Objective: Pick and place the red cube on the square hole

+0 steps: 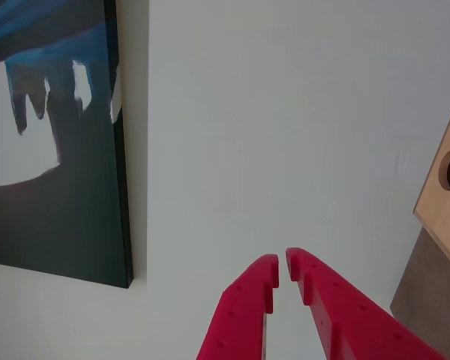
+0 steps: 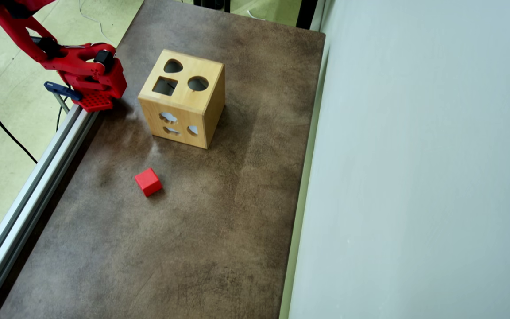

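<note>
A brown mottled bench (image 2: 219, 212) fills the overhead view, bordered on its right by a pale wall (image 2: 414, 155) and on its left by an aluminium rail (image 2: 38, 177). The red robot arm (image 2: 73, 62) sits folded at the bench's upper-left corner, and its tool (image 1: 281, 264) appears only in the wrist view, where two red fingers rise from the lower edge, tips nearly pressed together with a thin gap between them and nothing held. The tool faces the pale wall, a dark framed painting (image 1: 52, 150) hanging to its left in that view.

The light wooden box (image 2: 183, 98) stands just right of the arm in the overhead view, and its corner enters the wrist view to the tool's right. On its top face the square hole (image 2: 165, 86) lies nearest the arm, with a round cut-out (image 2: 198, 83) beside it and a heart-shaped cut-out (image 2: 173, 66) behind.

The red cube (image 2: 148, 181) rests on the bench, well apart from the arm and in front of the box, touching neither.
</note>
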Controlling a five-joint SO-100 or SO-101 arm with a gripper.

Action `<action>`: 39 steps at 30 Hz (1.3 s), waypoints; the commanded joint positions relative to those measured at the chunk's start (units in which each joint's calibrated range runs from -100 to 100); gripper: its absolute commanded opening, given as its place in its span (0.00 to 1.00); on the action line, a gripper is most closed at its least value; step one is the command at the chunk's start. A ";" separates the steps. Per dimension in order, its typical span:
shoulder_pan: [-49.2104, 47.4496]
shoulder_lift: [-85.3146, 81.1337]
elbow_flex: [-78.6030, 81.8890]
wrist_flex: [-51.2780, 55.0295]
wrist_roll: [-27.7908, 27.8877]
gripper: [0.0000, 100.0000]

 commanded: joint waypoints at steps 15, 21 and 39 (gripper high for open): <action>12.24 36.27 -9.65 0.25 0.44 0.03; 20.34 53.26 -21.10 0.09 0.54 0.03; 36.46 75.34 -23.16 -0.55 24.32 0.03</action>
